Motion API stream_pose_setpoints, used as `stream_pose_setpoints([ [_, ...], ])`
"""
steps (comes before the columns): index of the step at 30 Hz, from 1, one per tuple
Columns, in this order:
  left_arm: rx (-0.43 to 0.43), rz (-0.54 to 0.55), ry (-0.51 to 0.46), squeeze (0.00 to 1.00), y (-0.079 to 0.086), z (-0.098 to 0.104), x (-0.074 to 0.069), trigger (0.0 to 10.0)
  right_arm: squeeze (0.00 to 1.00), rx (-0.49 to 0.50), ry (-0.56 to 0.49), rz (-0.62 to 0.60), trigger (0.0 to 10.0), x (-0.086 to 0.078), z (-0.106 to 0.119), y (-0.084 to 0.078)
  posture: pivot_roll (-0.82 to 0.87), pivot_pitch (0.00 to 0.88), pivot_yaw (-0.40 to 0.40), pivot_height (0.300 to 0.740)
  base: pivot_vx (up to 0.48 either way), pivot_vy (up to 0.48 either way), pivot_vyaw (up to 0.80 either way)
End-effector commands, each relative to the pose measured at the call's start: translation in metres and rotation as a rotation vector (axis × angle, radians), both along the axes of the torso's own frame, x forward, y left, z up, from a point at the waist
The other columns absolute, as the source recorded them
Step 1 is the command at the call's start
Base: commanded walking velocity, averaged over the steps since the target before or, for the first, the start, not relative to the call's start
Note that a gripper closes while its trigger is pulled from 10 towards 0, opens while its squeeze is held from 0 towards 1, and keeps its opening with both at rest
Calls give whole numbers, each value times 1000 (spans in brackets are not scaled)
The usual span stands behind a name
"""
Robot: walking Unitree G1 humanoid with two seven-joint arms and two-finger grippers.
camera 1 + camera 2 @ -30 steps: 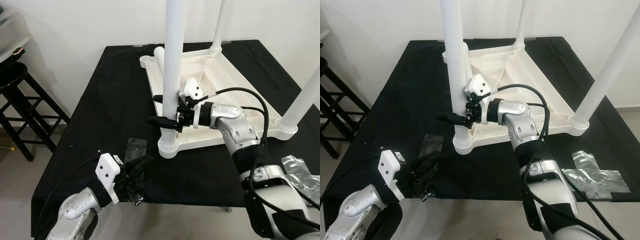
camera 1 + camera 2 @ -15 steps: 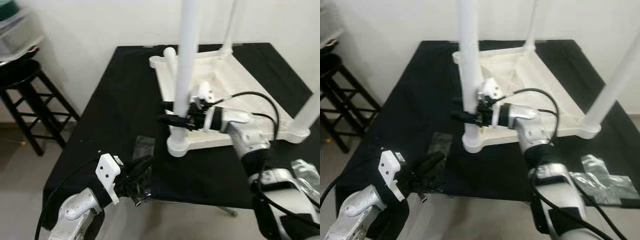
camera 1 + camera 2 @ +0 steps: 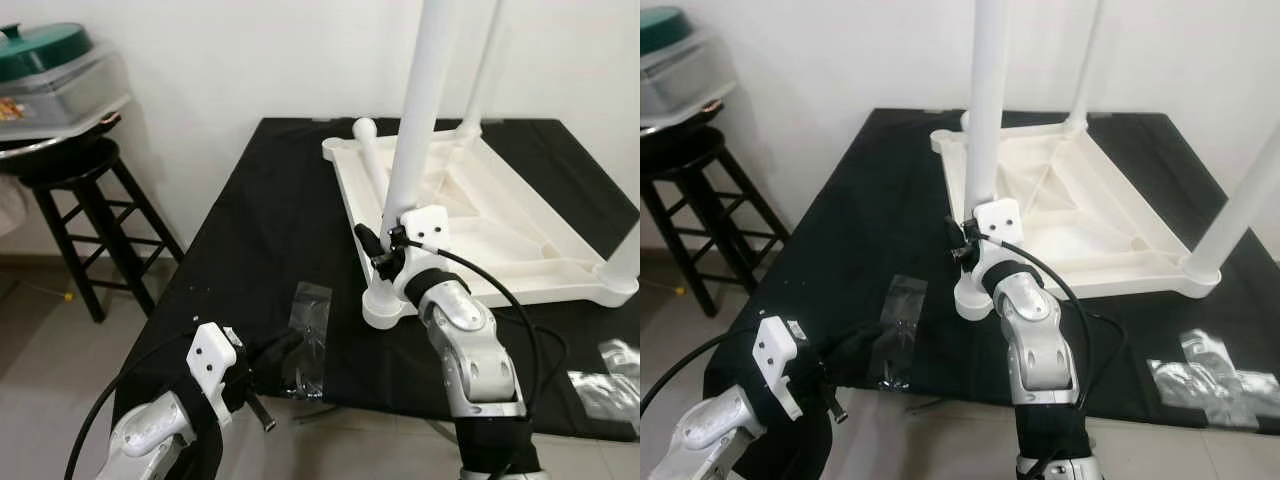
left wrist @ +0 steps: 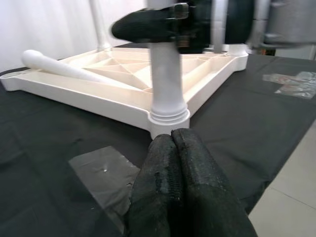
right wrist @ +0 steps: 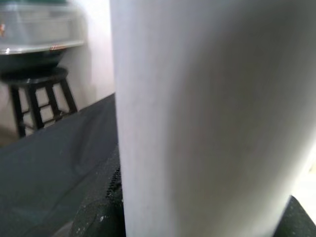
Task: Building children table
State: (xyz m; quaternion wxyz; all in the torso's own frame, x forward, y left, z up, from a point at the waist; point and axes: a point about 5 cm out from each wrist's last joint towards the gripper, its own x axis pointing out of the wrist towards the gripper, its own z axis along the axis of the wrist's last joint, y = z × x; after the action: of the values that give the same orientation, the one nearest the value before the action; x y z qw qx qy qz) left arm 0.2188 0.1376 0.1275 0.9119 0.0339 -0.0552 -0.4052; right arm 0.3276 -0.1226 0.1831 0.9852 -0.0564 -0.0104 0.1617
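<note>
The white children's table top [image 3: 500,215] lies inverted on the black-covered worktop [image 3: 260,230], ribbed underside up. This position exposes the corner sockets for fitting legs.

Near corner leg [image 3: 415,130]: stands upright in the corner socket nearest the robot. The right hand [image 3: 380,250] is clamped on it low down, just above the socket [image 3: 385,305]; the right wrist view shows the white tube pressed between the black fingers [image 5: 98,212]. Judged purpose: seating or steadying the leg.

Two further legs rise from the table top's far and right corners. One loose leg [image 3: 370,150] lies on the table top near the remaining corner, not yet fitted.

Left hand [image 4: 175,182]: clenched, holding nothing, low at the worktop's near edge beside a strip of clear tape.

A black stool [image 3: 85,220] stands beyond the worktop's left side.
</note>
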Motion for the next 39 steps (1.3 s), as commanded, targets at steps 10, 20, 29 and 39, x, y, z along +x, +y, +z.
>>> stream_pose_setpoints([
  [10,2,-7,5,0,1,-1,0,0,1000,-16,99,52,10000,15,8,-1,40,87,43,740,0,0,0],
  [20,-7,-13,2,0,-2,0,1,0,0,-202,37,660,10000,12,22,-30,41,97,38,740,0,0,0],
  [29,-6,-9,-1,0,-1,1,1,0,0,-185,124,698,10000,27,14,-50,53,104,41,740,0,0,0],
  [39,-2,-8,-2,0,-1,1,0,0,0,-109,115,707,196,39,17,-47,66,109,41,740,0,0,0],
])
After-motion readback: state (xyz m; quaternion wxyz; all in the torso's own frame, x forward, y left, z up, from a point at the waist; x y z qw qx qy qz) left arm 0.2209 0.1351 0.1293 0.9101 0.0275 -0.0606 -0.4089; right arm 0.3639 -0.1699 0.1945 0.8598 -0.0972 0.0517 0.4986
